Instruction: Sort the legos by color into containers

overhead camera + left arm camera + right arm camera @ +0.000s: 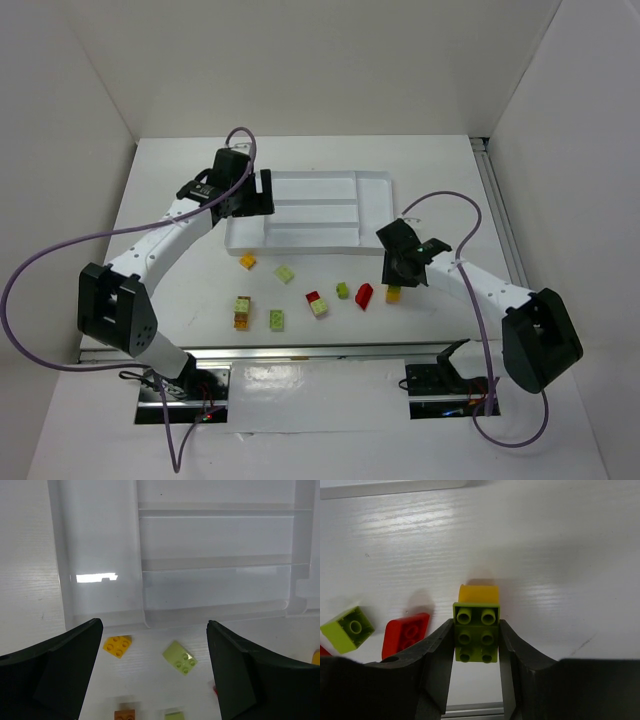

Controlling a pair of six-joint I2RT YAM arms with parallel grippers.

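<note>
Right gripper is clamped on a green-on-yellow lego, lower centre of its wrist view and right of centre overhead. Left gripper is spread wide over the near-left corner of the white tray. Other bricks, including a red lego, lie loose below the tray, centre frame overhead.

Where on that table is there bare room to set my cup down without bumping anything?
Free: the table strip behind the tray, and the corner right of it. Crowded: in front of the tray, where legos lie and the right end effector grips a green-yellow brick.
</note>
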